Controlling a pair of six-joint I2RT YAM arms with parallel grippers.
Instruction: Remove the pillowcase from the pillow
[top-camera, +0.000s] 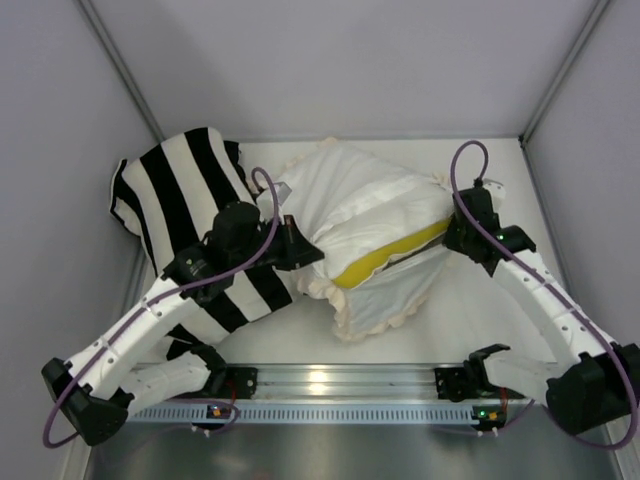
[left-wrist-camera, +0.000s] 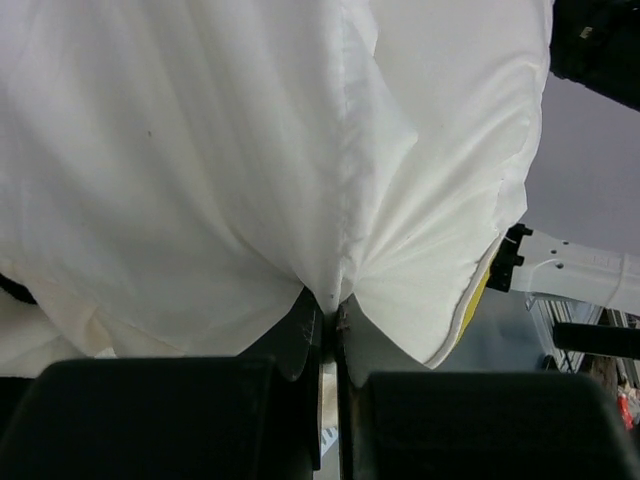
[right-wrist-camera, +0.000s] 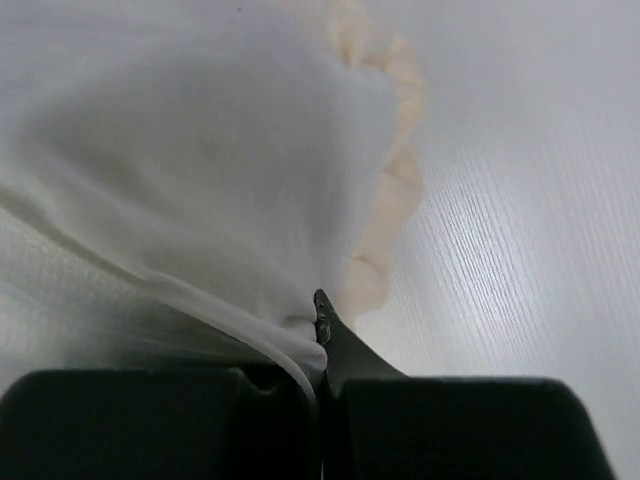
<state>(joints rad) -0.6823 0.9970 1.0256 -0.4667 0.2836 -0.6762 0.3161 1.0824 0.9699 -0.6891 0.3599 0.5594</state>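
Observation:
The pillow (top-camera: 385, 228) lies mid-table, plump and white, with its yellow band (top-camera: 392, 258) showing. The cream-white pillowcase (top-camera: 340, 180) is spread around it, its ruffled frill (top-camera: 385, 318) along the near edge. My left gripper (top-camera: 305, 250) is at the pillow's left end, shut on a pinch of smooth white pillow fabric (left-wrist-camera: 250, 160). The jaws (left-wrist-camera: 330, 305) meet on a seam, and the yellow band (left-wrist-camera: 475, 300) shows at the right. My right gripper (top-camera: 452, 232) is at the right end. There it (right-wrist-camera: 320, 320) is shut on pillowcase fabric (right-wrist-camera: 200, 170) beside the frill (right-wrist-camera: 390, 190).
A black-and-white striped cushion (top-camera: 180, 200) lies at the left, under my left arm. Grey walls enclose the white table (top-camera: 480, 330) on three sides. A metal rail (top-camera: 330, 385) runs along the near edge between the arm bases.

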